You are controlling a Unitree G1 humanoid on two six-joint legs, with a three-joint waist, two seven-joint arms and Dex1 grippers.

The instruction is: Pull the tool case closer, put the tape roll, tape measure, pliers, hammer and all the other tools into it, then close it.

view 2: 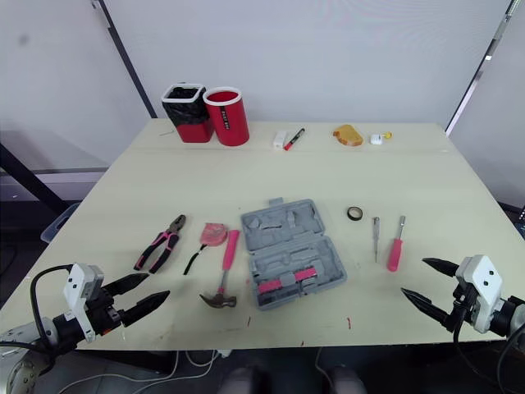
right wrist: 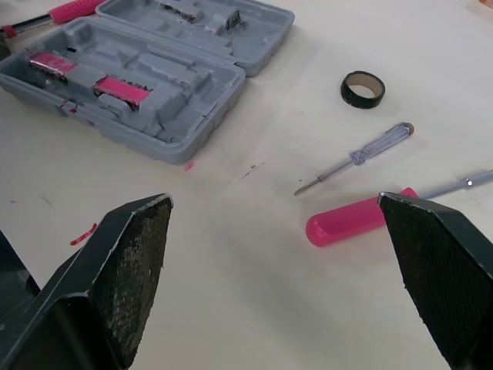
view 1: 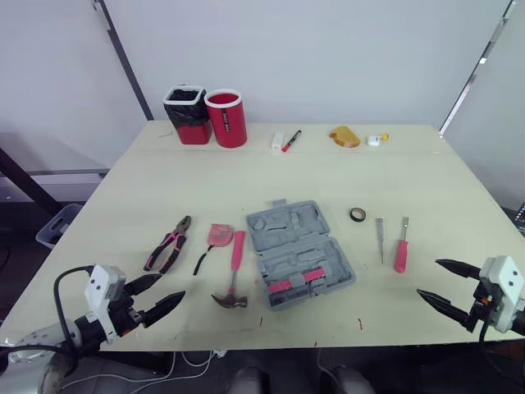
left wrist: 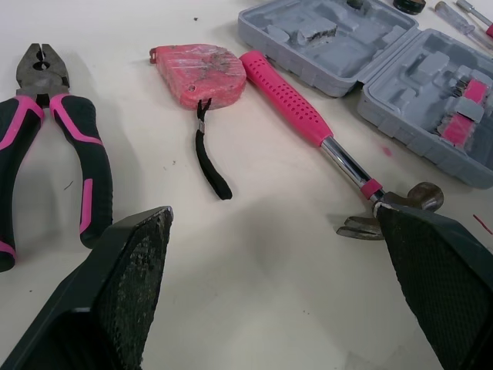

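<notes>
The left gripper (view 1: 173,286) hovers spread wide at the front-left edge of the desk (view 1: 246,168). The pliers (view 1: 168,245), tape measure (view 1: 220,235) and hammer (view 1: 235,271) lie between it and the tool case (view 1: 299,254). The case lies open mid-desk, its long axis running back to front and tilted toward the front-right corner. The tape roll (view 1: 358,215) sits just to the right of it. The right gripper (view 1: 427,278), also spread wide, has fewer tools before it, so it looks better placed to pull.
</notes>
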